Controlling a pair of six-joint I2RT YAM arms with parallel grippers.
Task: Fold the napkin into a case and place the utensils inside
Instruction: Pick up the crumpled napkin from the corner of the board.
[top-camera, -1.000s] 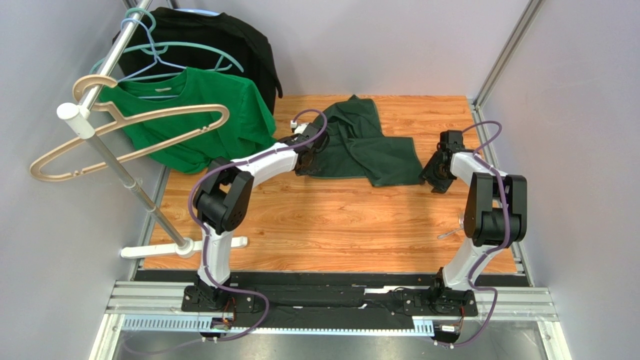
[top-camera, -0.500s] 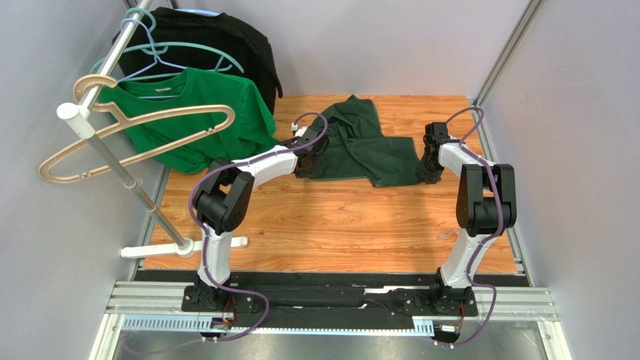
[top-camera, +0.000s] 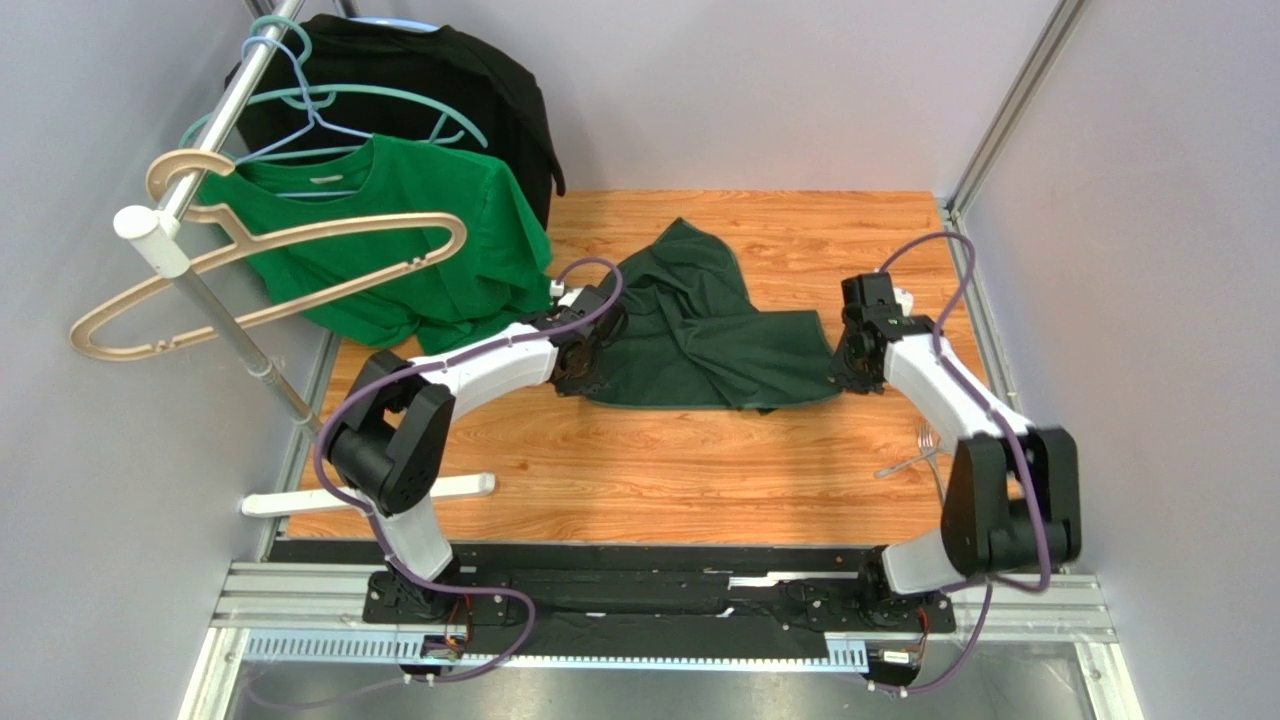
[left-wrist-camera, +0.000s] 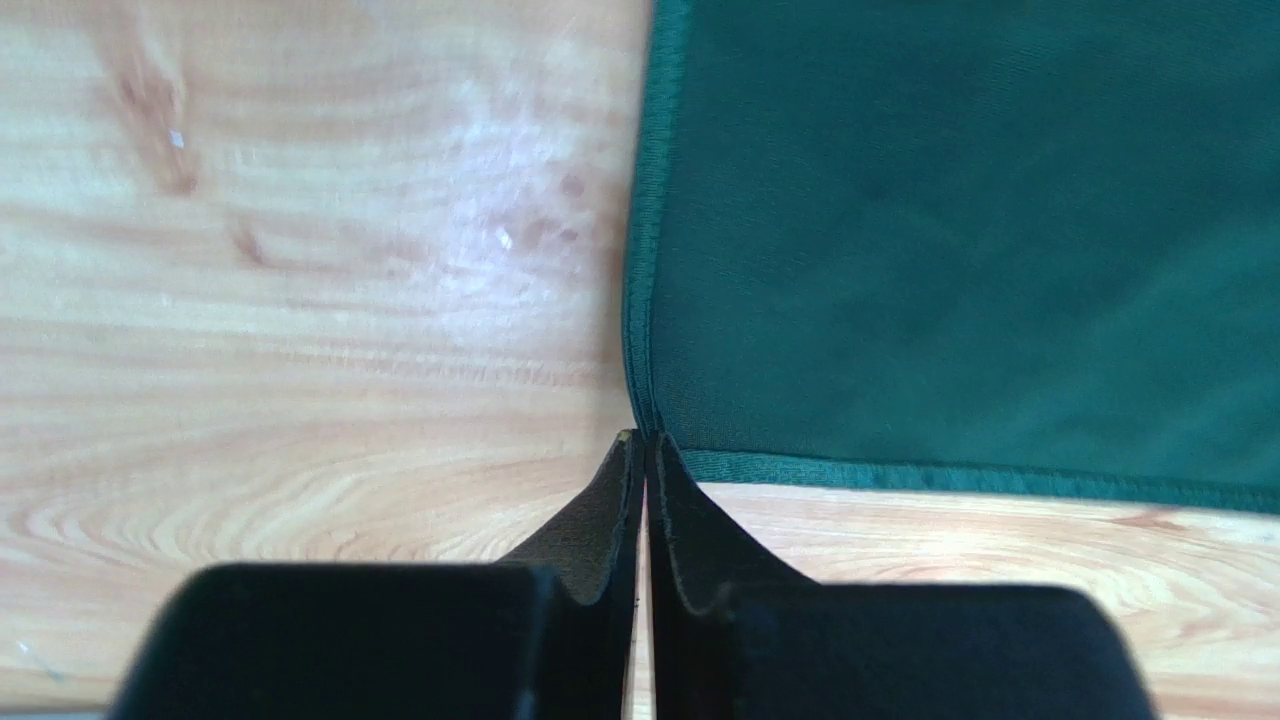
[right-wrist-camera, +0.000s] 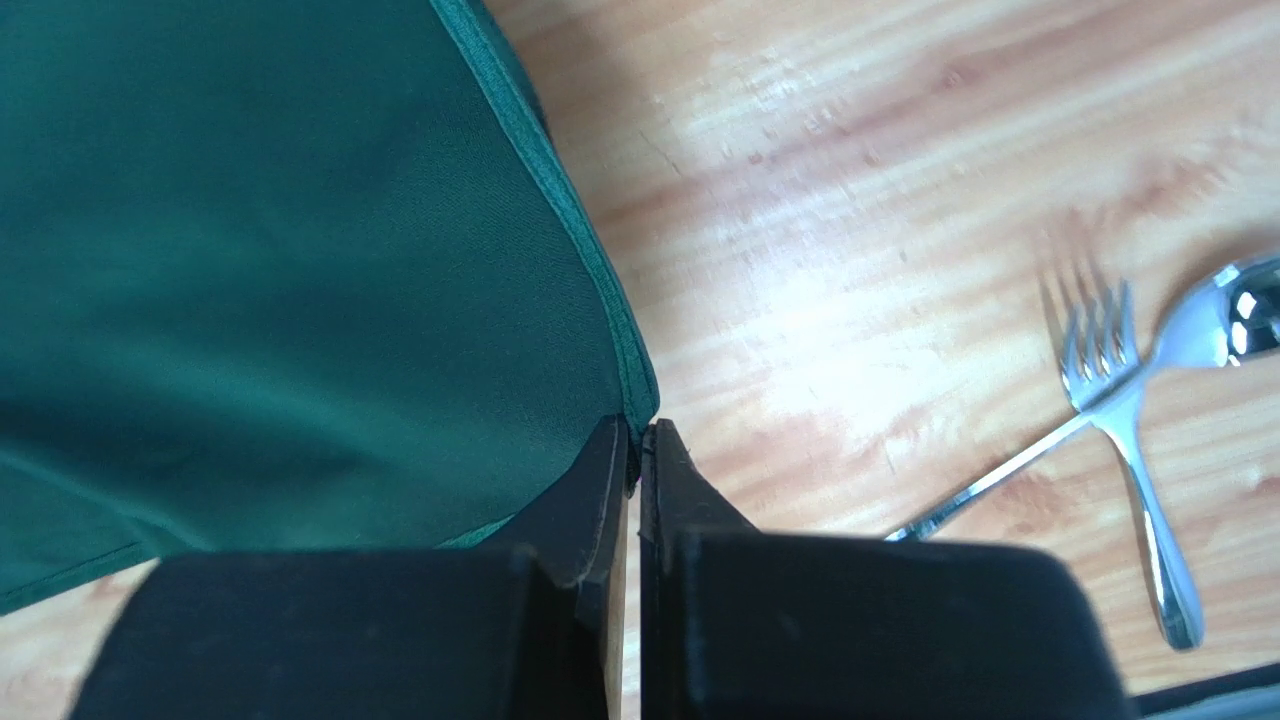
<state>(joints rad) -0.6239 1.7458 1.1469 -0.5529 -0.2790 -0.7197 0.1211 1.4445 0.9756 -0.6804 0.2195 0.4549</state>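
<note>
The dark green napkin (top-camera: 706, 323) lies on the wooden table (top-camera: 661, 450) as a loose, rumpled sheet; no case is in view. My left gripper (top-camera: 579, 357) is shut on its near left corner, with the hem pinched between the fingertips (left-wrist-camera: 643, 440) and the napkin (left-wrist-camera: 962, 240) spreading away to the right. At the near right corner my right gripper (top-camera: 845, 368) is shut too, its tips (right-wrist-camera: 637, 429) clamped on the napkin (right-wrist-camera: 271, 255). The utensils, a fork (right-wrist-camera: 1097, 338) and a spoon (right-wrist-camera: 1225, 323), lie crossed on the wood to the right (top-camera: 921, 450).
A clothes rack (top-camera: 226, 323) stands at the left with a bright green T-shirt (top-camera: 406, 248), a black garment (top-camera: 451, 90) and empty hangers. Its white foot (top-camera: 368, 495) lies on the table's near left. Grey walls close both sides.
My right gripper swung in to the napkin's right corner and shut on it. Both grippers then drew the cloth toward the near side, the left one going near and left.
</note>
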